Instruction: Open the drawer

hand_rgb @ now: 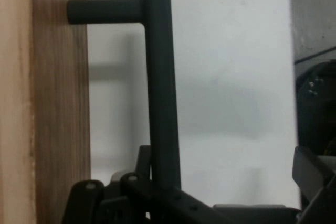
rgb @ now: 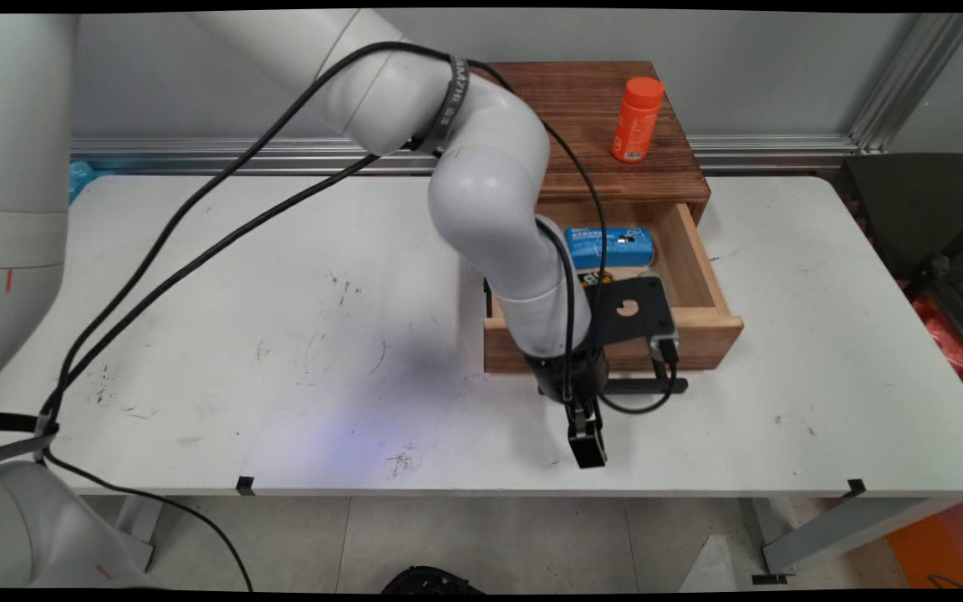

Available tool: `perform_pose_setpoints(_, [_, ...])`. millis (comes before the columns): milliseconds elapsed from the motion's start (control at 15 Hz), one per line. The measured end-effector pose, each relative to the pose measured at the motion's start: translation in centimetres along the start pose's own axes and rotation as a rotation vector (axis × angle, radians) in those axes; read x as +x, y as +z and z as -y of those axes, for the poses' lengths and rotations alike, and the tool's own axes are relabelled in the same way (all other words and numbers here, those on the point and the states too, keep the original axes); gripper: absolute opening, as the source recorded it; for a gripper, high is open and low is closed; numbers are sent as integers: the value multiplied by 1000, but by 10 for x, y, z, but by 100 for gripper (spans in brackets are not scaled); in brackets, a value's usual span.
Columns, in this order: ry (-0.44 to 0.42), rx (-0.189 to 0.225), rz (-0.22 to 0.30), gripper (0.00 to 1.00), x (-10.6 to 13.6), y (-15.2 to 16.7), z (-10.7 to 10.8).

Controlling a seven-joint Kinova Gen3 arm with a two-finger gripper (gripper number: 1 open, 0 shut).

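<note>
Main view shows a white table [rgb: 281, 334], then a wooden drawer unit [rgb: 615, 125] right of centre, its drawer [rgb: 699, 326] pulled open, a blue box [rgb: 611, 247] inside, an orange bottle [rgb: 637, 119] on top. Low centre, the pincer [rgb: 586, 443] sits by the black handle [hand_rgb: 160, 77]; its grip is open.

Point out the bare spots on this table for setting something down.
Bare: the table left of the drawer, and its right end past the drawer. Crowded: the strip before the drawer front, where the gripper hangs by the handle.
</note>
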Motion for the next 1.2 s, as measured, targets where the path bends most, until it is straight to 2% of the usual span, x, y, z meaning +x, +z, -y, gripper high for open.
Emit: perform_pose_setpoints(1200, [-4, -37, -26, 100, -8, -12, -65])
